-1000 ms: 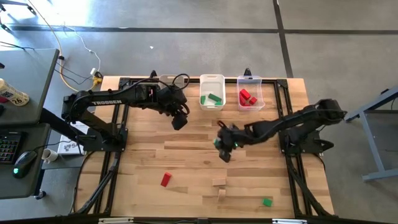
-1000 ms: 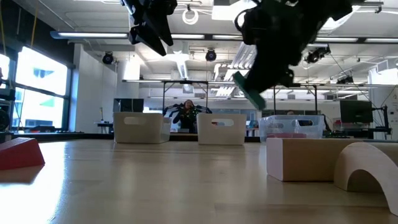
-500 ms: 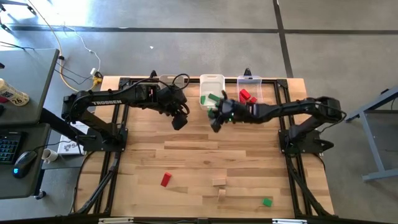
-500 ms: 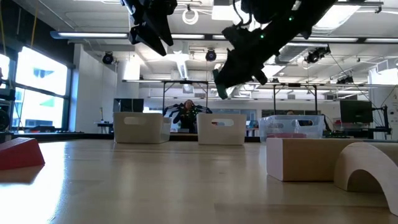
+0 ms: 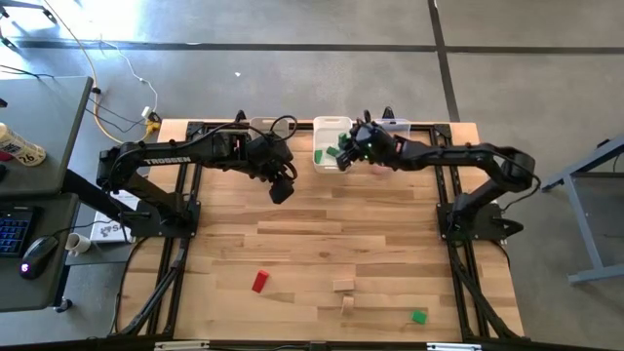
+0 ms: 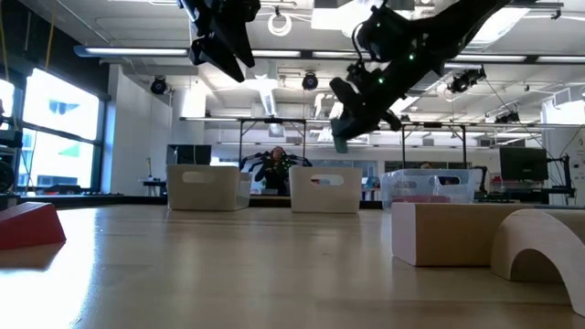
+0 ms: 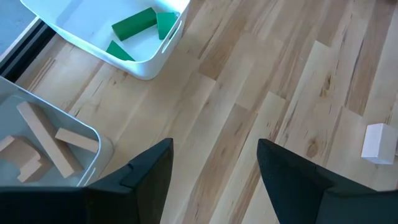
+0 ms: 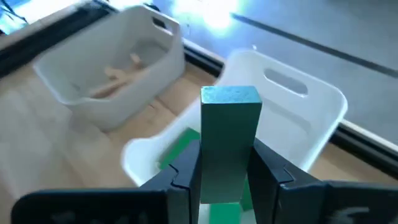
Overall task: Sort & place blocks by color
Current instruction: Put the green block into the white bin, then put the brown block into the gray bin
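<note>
My right gripper (image 5: 345, 153) is shut on a green block (image 8: 229, 134) and hangs over the near rim of the middle white bin (image 5: 332, 125). That bin holds green blocks (image 7: 138, 23). In the low view the right gripper (image 6: 355, 114) is well above the table. The left bin (image 8: 106, 62) holds tan blocks (image 7: 46, 137); the right bin (image 5: 394, 146) holds red ones. My left gripper (image 5: 281, 191) hovers open near the left bin and is empty. On the near part of the table lie a red block (image 5: 259, 282), two tan blocks (image 5: 342, 286) and a green block (image 5: 419, 316). My right gripper pinches the green block by its two long sides (image 8: 208, 165) between its two fingers (image 8: 268, 169). The block lies along the fingers and sticks out past their tips. The fingers slant down from the table's right side. The block is lifted clear, above the white bin.
In the low view a tan block (image 6: 443, 234) and a tan arch (image 6: 539, 249) stand close at the right, and a red block (image 6: 27, 225) at the left. A desk with a keyboard and mouse (image 5: 34, 255) stands left of the table.
My right gripper has swung from the middle of the table toward the far edge, carrying the green block clear of the table, and has turned on the way. It now hangs over the middle white bin.
</note>
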Robot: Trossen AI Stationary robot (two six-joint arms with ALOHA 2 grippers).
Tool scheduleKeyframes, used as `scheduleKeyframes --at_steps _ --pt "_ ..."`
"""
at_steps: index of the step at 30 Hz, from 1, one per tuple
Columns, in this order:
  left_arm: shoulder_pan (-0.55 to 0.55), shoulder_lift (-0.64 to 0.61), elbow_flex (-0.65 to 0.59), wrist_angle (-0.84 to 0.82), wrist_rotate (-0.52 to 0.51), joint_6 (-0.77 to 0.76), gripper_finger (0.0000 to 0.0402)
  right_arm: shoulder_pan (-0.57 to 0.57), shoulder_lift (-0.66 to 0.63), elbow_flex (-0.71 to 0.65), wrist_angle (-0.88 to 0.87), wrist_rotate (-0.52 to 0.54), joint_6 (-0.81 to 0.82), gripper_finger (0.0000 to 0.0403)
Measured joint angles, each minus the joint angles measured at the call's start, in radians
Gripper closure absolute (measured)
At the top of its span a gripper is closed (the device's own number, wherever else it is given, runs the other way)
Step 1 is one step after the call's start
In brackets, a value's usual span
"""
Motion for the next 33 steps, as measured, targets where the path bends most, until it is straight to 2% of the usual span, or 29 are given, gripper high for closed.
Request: scheduleKeyframes --at_steps 5,9,17,20,28,33 --pt "0.000 0.000 0.000 0.001 0.000 0.000 0.0183 -0.043 0.063 0.000 -0.005 -0.076 -0.008 0.0330" --pt "0.000 0.000 0.000 0.001 -0.001 0.000 0.0183 -0.048 0.103 0.000 0.001 -0.093 -0.011 0.0329" --pt "0.000 0.000 0.000 0.002 -0.003 0.000 0.0183 -0.070 0.130 0.000 0.002 -0.167 -0.026 0.0327" --pt "0.000 0.000 0.000 0.002 -0.003 -0.003 0.0183 -0.070 0.130 0.000 0.006 -0.153 -0.027 0.0309" --pt "0.000 0.000 0.000 0.002 -0.003 -0.026 0.0183 -0.070 0.130 0.000 0.019 -0.152 -0.026 0.0229" --pt "0.000 0.000 0.000 0.001 -0.003 -0.026 0.0183 -0.070 0.110 0.000 0.016 -0.222 -0.016 0.0208"
